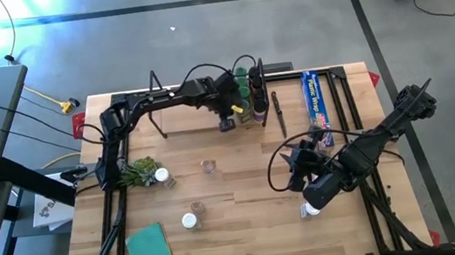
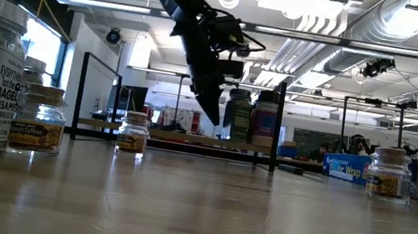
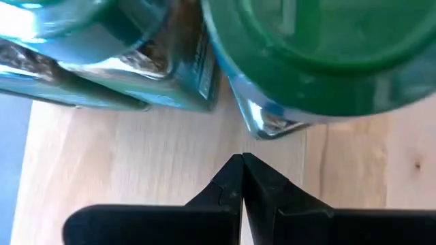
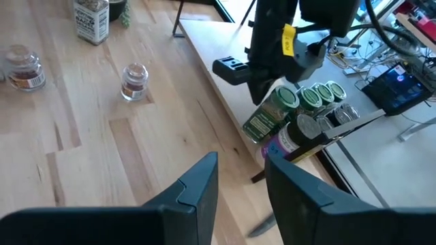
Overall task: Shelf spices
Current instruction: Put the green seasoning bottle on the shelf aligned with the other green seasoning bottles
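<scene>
Over at the far side of the tabletop [image 1: 249,221], the left claw [image 1: 229,124] hangs just above the shelf [image 1: 195,118], its two fingers pressed together with nothing between them, right beside the cluster of green-lidded spice jars [image 1: 243,81] packed at the shelf's right end against the black wire frame [image 1: 259,88]. The right claw [image 4: 240,180] hovers high over the near-right part of the tabletop with its fingers parted and empty, a white-lidded jar [image 1: 311,211] sitting just under the arm. Several spices are not shelved: a jar [image 1: 163,176] next to the green leafy bunch [image 1: 138,170], a clear one [image 1: 208,166] mid-table, and two more [image 1: 192,216] nearer the front by the teal cloth [image 1: 148,247]. The blue wrap box [image 1: 316,103] lies to the right of the shelf.
</scene>
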Action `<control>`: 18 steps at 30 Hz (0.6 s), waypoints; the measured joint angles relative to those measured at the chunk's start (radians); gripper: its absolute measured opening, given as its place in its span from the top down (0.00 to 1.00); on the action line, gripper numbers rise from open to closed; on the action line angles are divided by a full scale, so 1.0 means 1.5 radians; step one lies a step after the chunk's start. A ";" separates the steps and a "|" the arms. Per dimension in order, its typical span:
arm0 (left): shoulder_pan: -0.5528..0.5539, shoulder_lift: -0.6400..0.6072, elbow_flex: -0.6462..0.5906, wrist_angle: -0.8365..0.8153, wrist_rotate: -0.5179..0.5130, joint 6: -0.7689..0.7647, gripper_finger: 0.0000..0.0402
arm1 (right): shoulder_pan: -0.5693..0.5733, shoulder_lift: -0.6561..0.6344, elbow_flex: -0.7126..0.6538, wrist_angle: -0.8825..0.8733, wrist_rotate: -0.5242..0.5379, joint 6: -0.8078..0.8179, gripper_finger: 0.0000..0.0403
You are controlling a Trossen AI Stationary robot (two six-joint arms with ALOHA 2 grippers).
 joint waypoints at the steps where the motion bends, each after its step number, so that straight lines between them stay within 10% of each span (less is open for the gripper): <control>1: 0.002 0.000 0.000 0.006 0.004 -0.002 0.99 | 0.000 0.000 0.000 0.000 -0.001 0.001 0.71; 18: 0.007 -0.007 0.000 0.044 -0.063 -0.027 0.99 | -0.001 0.000 0.000 0.004 0.000 0.003 0.71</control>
